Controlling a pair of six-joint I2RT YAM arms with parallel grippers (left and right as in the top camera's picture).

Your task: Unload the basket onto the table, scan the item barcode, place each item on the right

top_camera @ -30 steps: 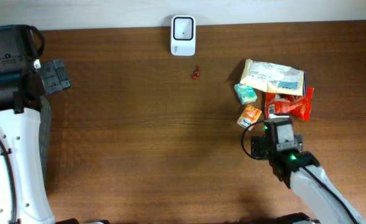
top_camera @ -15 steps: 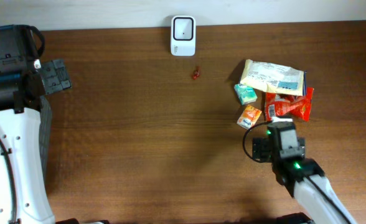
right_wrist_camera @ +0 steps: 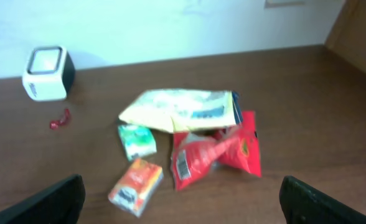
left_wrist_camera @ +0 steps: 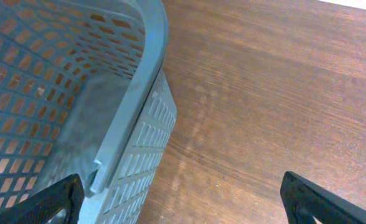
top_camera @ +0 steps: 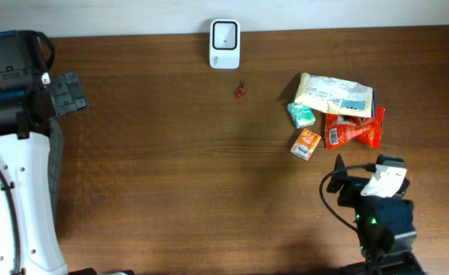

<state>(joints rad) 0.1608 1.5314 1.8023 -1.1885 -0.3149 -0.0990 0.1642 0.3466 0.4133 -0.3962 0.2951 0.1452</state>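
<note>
Several packaged items lie in a cluster at the right: a cream bag (top_camera: 335,95) (right_wrist_camera: 180,107), a red bag (top_camera: 353,130) (right_wrist_camera: 214,155) with its barcode facing up, a small green pack (top_camera: 301,114) (right_wrist_camera: 136,140) and an orange box (top_camera: 306,143) (right_wrist_camera: 136,185). A white scanner (top_camera: 224,43) (right_wrist_camera: 45,73) stands at the table's far edge. My right gripper (top_camera: 366,187) (right_wrist_camera: 183,199) hangs open in front of the cluster, touching nothing. At the far left my left gripper (top_camera: 64,93) (left_wrist_camera: 183,202) is open and holds nothing.
A grey mesh basket (left_wrist_camera: 77,93) (top_camera: 55,168) stands at the left edge, under the left gripper. A small red scrap (top_camera: 241,91) (right_wrist_camera: 60,118) lies near the scanner. The brown wooden table (top_camera: 171,168) stretches between basket and items.
The right arm has risen in front of the red bag and orange box. The left arm and all items have stayed put.
</note>
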